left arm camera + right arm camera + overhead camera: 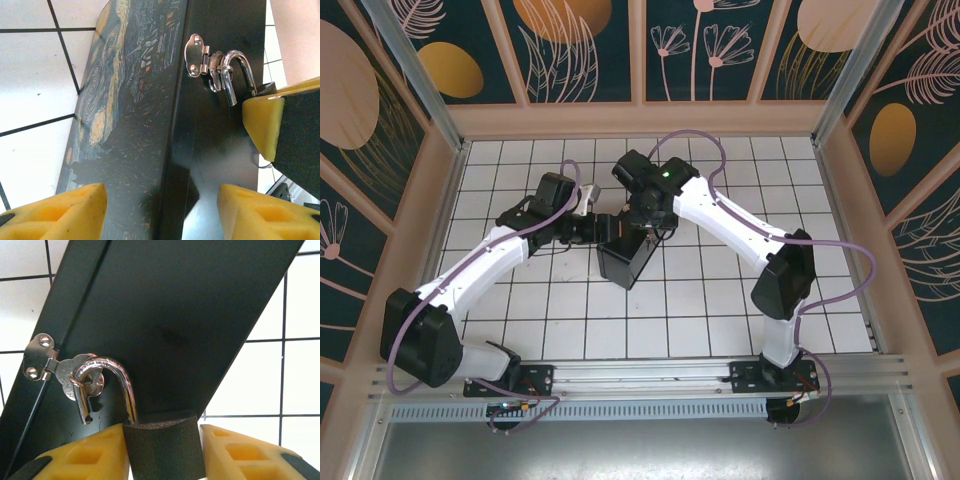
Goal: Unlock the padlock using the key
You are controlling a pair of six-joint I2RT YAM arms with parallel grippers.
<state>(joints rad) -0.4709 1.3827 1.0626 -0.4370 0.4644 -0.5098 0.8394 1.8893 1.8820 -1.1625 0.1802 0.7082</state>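
Note:
The padlock has a dark body and a silver shackle hooked through the hasp of a dark box with a Starry Night lid. One shackle leg is out of the body, its notched end hanging free. My right gripper is shut on the padlock body, a yellow finger on each side. My left gripper stands open at the box's corner edge; whether it touches the box I cannot tell. From the left wrist, the shackle and a right finger show. The key is hidden.
The box stands on a white tiled table between the two grippers. Wooden walls enclose the table on the left, back and right. A metal rail runs along the near edge.

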